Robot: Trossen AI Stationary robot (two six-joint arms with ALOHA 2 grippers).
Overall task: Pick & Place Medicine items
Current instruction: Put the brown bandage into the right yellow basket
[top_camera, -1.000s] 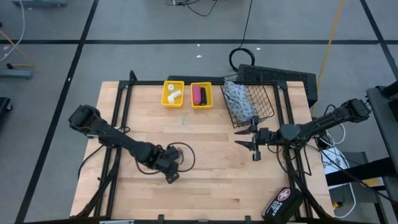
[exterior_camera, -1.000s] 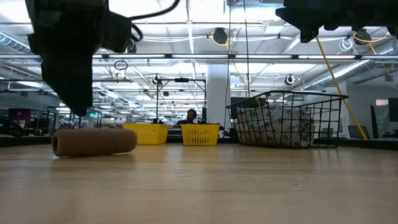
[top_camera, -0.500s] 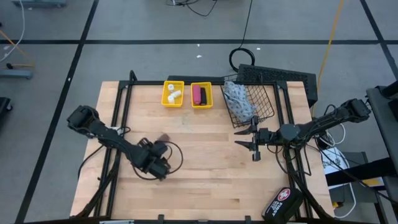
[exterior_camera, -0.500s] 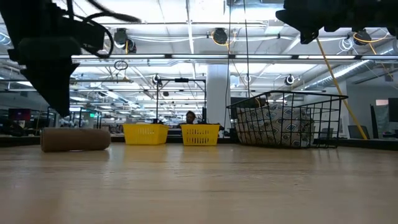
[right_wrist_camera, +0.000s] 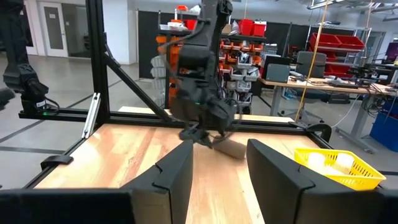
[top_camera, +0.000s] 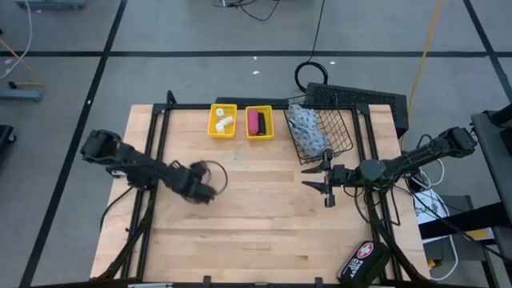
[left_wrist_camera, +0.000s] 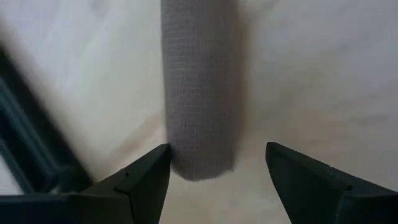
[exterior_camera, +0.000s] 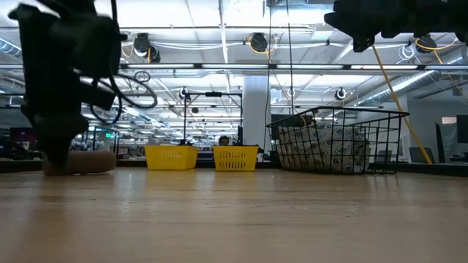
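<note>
A brown-grey roll (left_wrist_camera: 199,93) lies on its side on the bare wood left of the table's middle. It also shows in the low view (exterior_camera: 91,162) and the right wrist view (right_wrist_camera: 231,148). My left gripper (left_wrist_camera: 217,149) is open and low over the roll's end, one finger on each side; in the high view (top_camera: 202,190) it hides the roll. My right gripper (top_camera: 326,181) is open and empty, hovering right of centre. White bottles (top_camera: 223,121) lie in one yellow bin, a magenta tube (top_camera: 254,121) in the other, and the patterned pouch (top_camera: 308,128) in the wire basket. My left gripper has one fingertip (left_wrist_camera: 163,154) right beside the roll's long side near its end (left_wrist_camera: 186,155). I cannot tell whether it touches. The other fingertip stands clear of the roll.
The two yellow bins (top_camera: 212,128) and the wire basket (top_camera: 340,132) stand along the far edge. A black case with a red-white cross (top_camera: 364,260) lies at the near right corner. A dark metal frame (top_camera: 156,136) runs along the table's sides.
The brown roll has rolled along the table away from the near edge, toward the far left. My left gripper has followed it from the table's near middle toward the far edge and now stands low over its end. My right arm has kept still.
</note>
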